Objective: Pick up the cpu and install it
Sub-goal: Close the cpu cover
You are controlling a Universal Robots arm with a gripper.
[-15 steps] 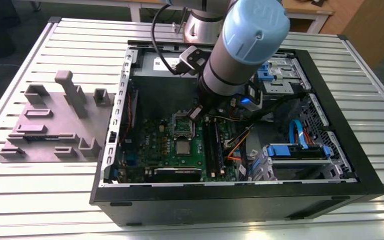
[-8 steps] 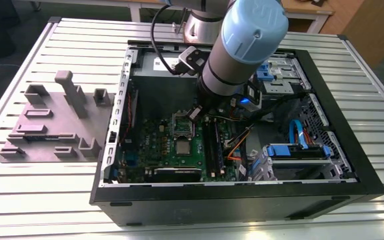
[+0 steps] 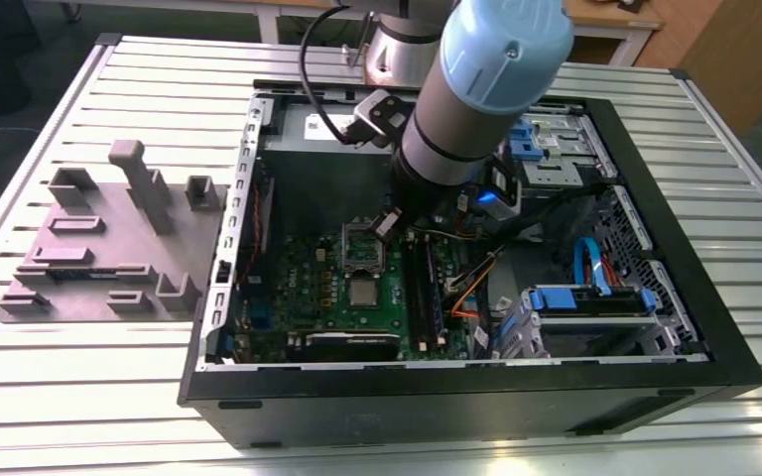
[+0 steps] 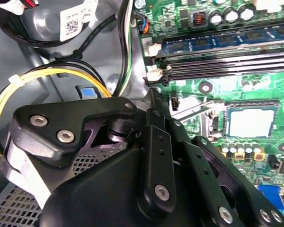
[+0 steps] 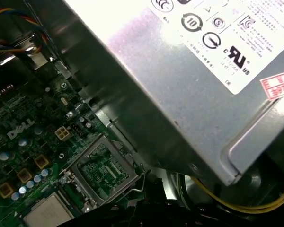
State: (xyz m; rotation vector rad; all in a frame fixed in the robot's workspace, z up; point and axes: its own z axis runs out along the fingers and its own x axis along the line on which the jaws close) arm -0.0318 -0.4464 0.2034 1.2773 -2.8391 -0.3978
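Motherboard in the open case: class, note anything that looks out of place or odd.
The cpu lies flat in the socket on the motherboard, with the metal frame open beside it. In the first wrist view the board shows through the open metal frame, with the pale chip resting in the socket beside it.

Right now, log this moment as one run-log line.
stage: approach | gripper: over the motherboard, holding nothing visible | cpu: lying flat in socket | socket: frame open, chip in it

Workshop: slatted aluminium bench (image 3: 156,79), opened computer case (image 3: 673,297)
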